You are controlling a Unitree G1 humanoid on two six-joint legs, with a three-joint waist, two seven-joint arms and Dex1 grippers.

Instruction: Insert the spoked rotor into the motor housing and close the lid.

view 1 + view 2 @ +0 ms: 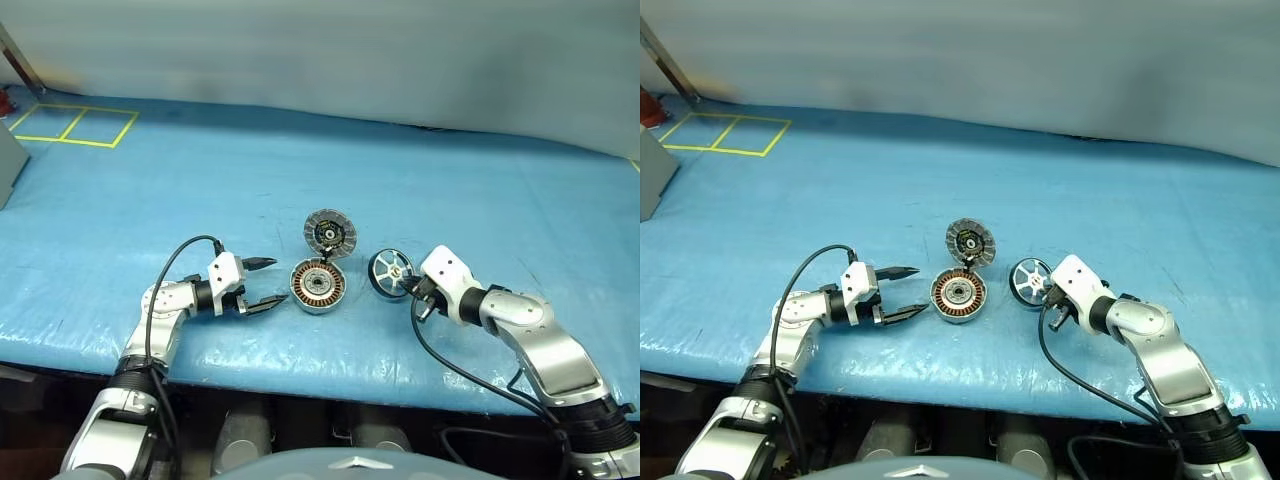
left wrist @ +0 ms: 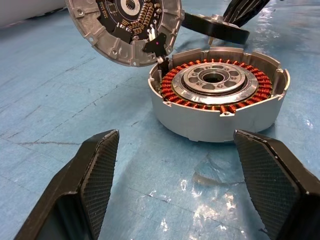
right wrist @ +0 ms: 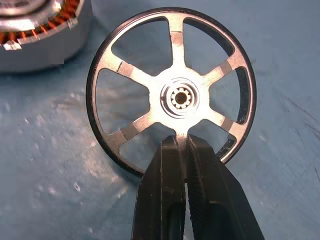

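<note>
The right gripper (image 3: 182, 150) pinches 1 spoke of the flat silver spoked rotor (image 3: 172, 90); the left gripper (image 2: 175, 175) gapes wide, empty, at 9 o'clock of the round silver motor housing (image 2: 220, 107).

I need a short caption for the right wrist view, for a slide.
Right gripper shut on a spoke of the spoked rotor, beside the motor housing.

In the right wrist view the right hand (image 3: 184, 150) covers the lowest spoke of the spoked rotor (image 3: 172, 75), and the motor housing (image 3: 45, 35) is cut off at the picture's corner. The lid (image 2: 125, 25) runs past the left wrist picture's edge. The worktop (image 1: 150, 190) is cut off at both sides.
</note>
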